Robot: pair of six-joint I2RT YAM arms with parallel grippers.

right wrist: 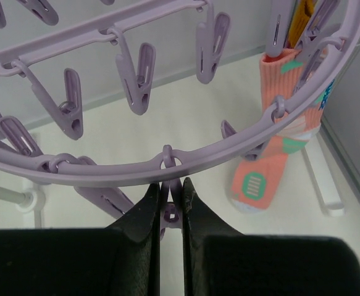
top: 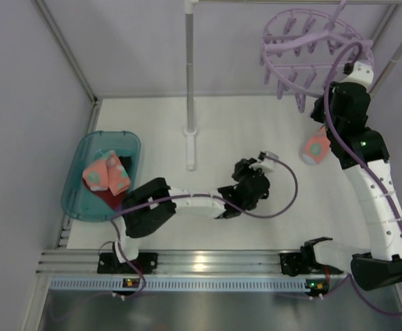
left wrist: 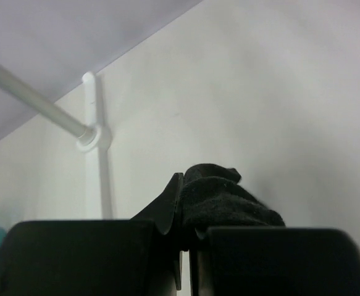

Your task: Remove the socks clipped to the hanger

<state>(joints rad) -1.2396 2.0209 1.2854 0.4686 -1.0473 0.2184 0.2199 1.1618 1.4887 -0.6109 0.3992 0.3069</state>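
The lilac hanger [top: 311,48] hangs at the back right; its ring [right wrist: 105,169] crosses the right wrist view. My right gripper [right wrist: 171,191] is raised to the ring and shut on a lilac peg [right wrist: 171,213] under it. A salmon pink sock [right wrist: 272,154] with green patches hangs clipped at the right and also shows in the top view [top: 316,148]. An orange sock [right wrist: 300,18] is clipped above it. My left gripper [left wrist: 186,203] is shut on a black sock [left wrist: 229,197], held low over the middle of the table [top: 245,181].
A teal tub [top: 83,158] at the left holds salmon socks [top: 106,172] and a red sock [top: 111,200]. The white pole [top: 189,83] stands on its foot at the middle back. Metal frame posts run along the walls.
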